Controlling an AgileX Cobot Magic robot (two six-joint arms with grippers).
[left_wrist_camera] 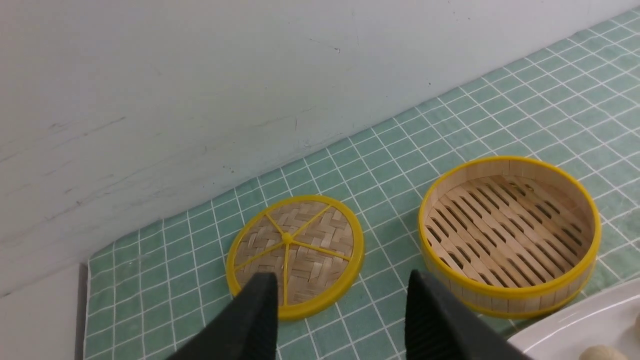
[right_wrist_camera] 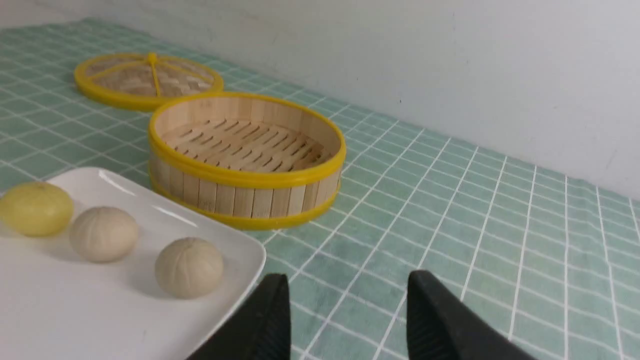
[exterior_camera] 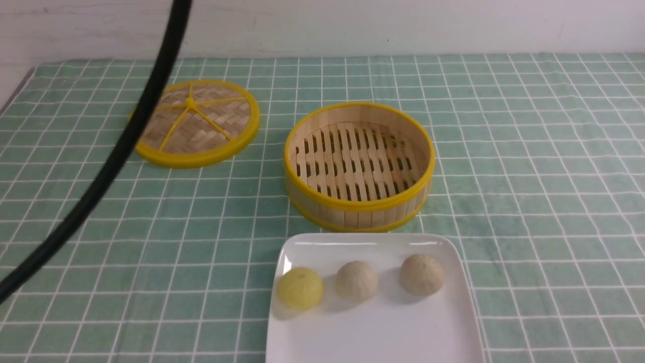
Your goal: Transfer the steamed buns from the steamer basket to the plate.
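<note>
All three pleated buns (exterior_camera: 357, 281) sit on the square white plate (exterior_camera: 375, 327), nearer our right hand (right_wrist_camera: 349, 315), whose fingers stand apart, so we judge no further reach is needed.

place: kitchen or dining setting, exact room unclear | shown by: checked tablecloth (exterior_camera: 529, 201), bamboo steamer (exterior_camera: 359, 214), plate (exterior_camera: 375, 333)

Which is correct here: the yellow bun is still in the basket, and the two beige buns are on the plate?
Not quite: the yellow bun is on the plate too, as the front view shows. The two beige buns are indeed on the plate.
</note>
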